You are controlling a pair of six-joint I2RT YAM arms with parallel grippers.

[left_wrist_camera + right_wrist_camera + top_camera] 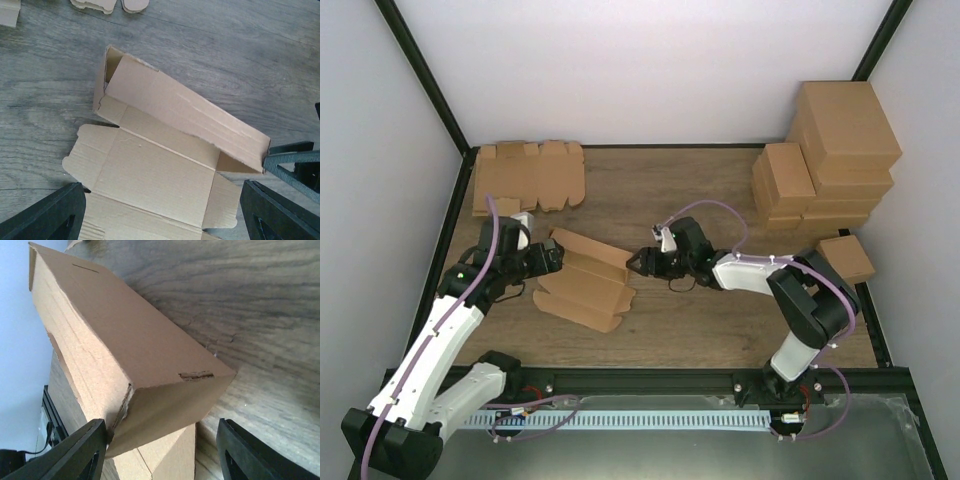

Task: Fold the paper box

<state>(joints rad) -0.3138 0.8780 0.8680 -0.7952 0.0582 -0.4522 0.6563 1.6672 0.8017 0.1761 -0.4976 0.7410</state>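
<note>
The paper box (582,285) lies mid-table as a brown creased sheet with one long side folded up into a hollow wall (185,107). Its flat panels (155,170) spread below my left gripper (162,220), which is open and hovers over the box's left end (558,258). My right gripper (634,264) is at the folded wall's right end. Its jaws are open around that end (160,455): the left finger (80,450) touches the cardboard corner (150,405), while the right finger (255,455) stands apart from it. A right fingertip (292,162) shows in the left wrist view.
A pile of flat cardboard blanks (528,175) lies at the back left. Finished brown boxes are stacked at the back right (830,160), with a small one (847,258) in front of them. White walls with black frame rails close the table in.
</note>
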